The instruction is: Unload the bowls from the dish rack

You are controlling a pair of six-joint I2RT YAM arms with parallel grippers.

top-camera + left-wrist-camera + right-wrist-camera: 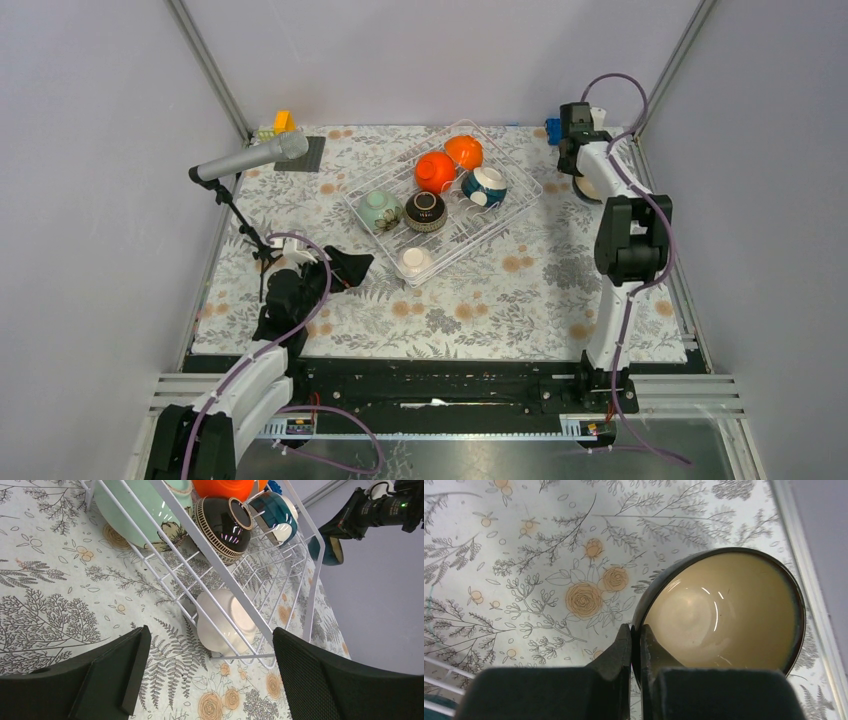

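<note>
The dish rack (520,200) lies slantwise on the flowered cloth. In it are two orange bowls (435,170) (463,150), a teal one (484,185), a pale green one (379,208), a dark brown patterned one (426,211) and a white one (415,260). My left gripper (345,268) is open at the rack's near corner. In the left wrist view the white bowl (220,620) lies behind the wire (200,540), just ahead of the gripper (210,632). My right gripper (636,635) is shut on the rim of a dark teal bowl (724,610) with a cream inside, held tilted near the table's far right edge.
A microphone (255,157) on a black stand leans over the left side of the table. Small yellow and orange blocks (283,122) sit at the back left, next to a dark mat (305,155). A metal rail (809,575) borders the cloth beside the held bowl.
</note>
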